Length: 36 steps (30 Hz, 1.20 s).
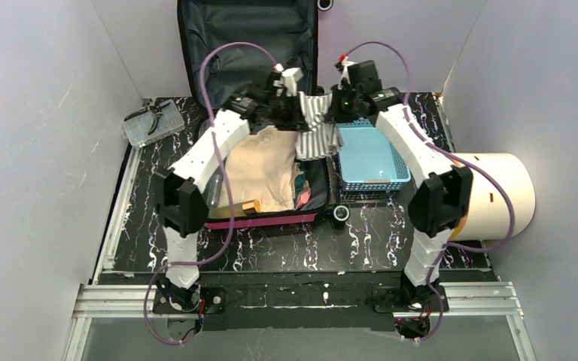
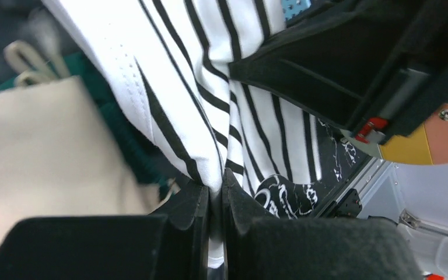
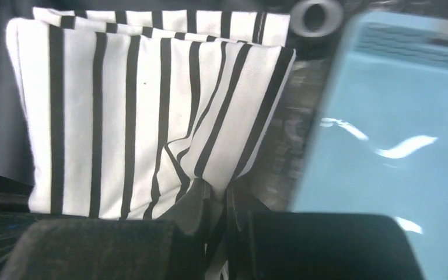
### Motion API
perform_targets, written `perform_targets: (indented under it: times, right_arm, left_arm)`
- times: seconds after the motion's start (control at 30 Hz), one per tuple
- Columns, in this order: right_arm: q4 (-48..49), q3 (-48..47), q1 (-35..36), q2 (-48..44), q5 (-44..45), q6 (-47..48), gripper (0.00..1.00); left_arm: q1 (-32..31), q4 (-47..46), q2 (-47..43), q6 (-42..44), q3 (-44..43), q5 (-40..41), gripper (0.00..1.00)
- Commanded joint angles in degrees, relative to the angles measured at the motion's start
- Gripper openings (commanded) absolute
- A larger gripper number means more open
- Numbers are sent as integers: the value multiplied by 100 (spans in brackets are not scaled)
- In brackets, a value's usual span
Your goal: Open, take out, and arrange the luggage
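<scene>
You are gripping the striped cloth (image 1: 317,128) with both arms at once. Your left tool (image 2: 215,195) is standing narrow, its two black fingers (image 2: 189,210) pressing together on a folded edge of the white-and-black fabric, which is running down between them. Your right tool (image 3: 219,201) is likewise pinching nearly closed on the cloth, where the stripes are bunching into a crease at the fingertips. In the top view the two tools are sitting close beside each other at the far side of the counter (image 1: 286,252), and the cloth is hanging from them, draping over the gap between the luggage (image 1: 248,34) and the light-blue basket (image 1: 369,154). The cloth is overlapping the right edge of the case and the left rim of the basket, but you cannot tell from these views whether it is touching either. The luggage is lying open in the middle of the counter, mostly on your left arm's side. Its dark-lined lid is standing up toward the far wall and its pink shell is showing along the near rim. A beige garment (image 1: 271,169) is filling most of the lower half, with a few smaller coloured items crowding beside it at the near right corner. The basket is sitting just to the right of the case. A cream cylinder (image 1: 500,192) is lying on its side at the right edge, behind your right arm. A clear plastic box (image 1: 153,122) is resting at the far left corner, just a little apart from the luggage.
</scene>
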<state>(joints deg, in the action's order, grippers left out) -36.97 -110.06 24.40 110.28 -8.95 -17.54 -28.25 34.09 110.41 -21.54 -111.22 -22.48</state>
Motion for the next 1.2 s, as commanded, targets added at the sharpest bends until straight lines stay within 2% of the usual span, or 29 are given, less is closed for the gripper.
perform_targets:
  times: [0.0,0.1,0.33,0.5,0.63,0.8,0.83,0.87,0.93,1.0,1.07,1.17]
  right_arm:
    - [-262,622,-369,-768,2390,1434,1]
    - [115,1269,-519,-1057,3320,1981,1]
    - [1481,2121,-1032,-1141,3599,2840,1]
    - [2307,2436,-1384,-870,3447,2975,1]
    - [2439,2357,-1473,-434,3326,3113,1]
    - [2466,2343,-1495,-155,3654,3161,1]
    - [2558,2393,-1504,-146,3707,3160,6]
    - [2646,2441,-1515,-140,3719,3171,15]
    - [2693,2469,-1539,-84,3797,3203,35]
    - [2640,2438,-1535,1,3990,3204,59]
    - [2598,2400,-1535,55,4246,3215,68]
    - [2461,2317,-1535,33,4243,3168,70]
  left_arm:
    - [-604,504,696,-107,-1013,70,0]
    - [-910,433,1386,-392,-1636,12,0]
    - [-1437,23,2495,-453,-2799,376,0]
    - [-1604,-324,2983,-476,-3022,625,0]
    - [-1673,-457,3332,-391,-3156,880,0]
    - [-1675,-506,3629,-15,-3175,1255,1]
    - [-1675,-494,3649,39,-3134,1331,3]
    - [-1675,-500,3666,86,-3100,1363,8]
    - [-1675,-506,3691,149,-3090,1333,24]
    - [-1674,-508,3685,194,-3109,1325,35]
    - [-1675,-465,3644,265,-3180,1376,45]
    - [-1666,-466,3515,550,-3318,1489,49]
